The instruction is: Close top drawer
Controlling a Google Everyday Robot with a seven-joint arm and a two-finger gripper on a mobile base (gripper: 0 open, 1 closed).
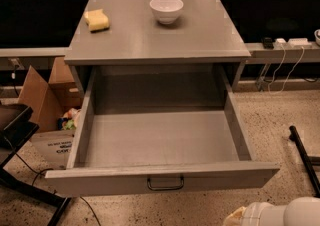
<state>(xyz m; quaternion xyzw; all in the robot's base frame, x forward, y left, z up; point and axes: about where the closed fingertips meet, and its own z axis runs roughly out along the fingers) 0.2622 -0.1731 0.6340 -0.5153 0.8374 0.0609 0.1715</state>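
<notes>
The top drawer (160, 179) of the grey metal cabinet is pulled far out toward me. Its inside (160, 137) holds nothing. A small dark handle (165, 184) sits at the centre of its front panel. My gripper (238, 218) shows only at the bottom right edge of the camera view, as a cream tip on a white arm segment (290, 214). It is below and to the right of the drawer's front and apart from it. No other drawers show.
A white bowl (166, 9) and a yellow sponge (97, 20) sit on the cabinet top (160, 42). A cardboard box (47, 102) and a black stand (17, 130) are at the left. A black bar (304, 155) lies on the floor at the right.
</notes>
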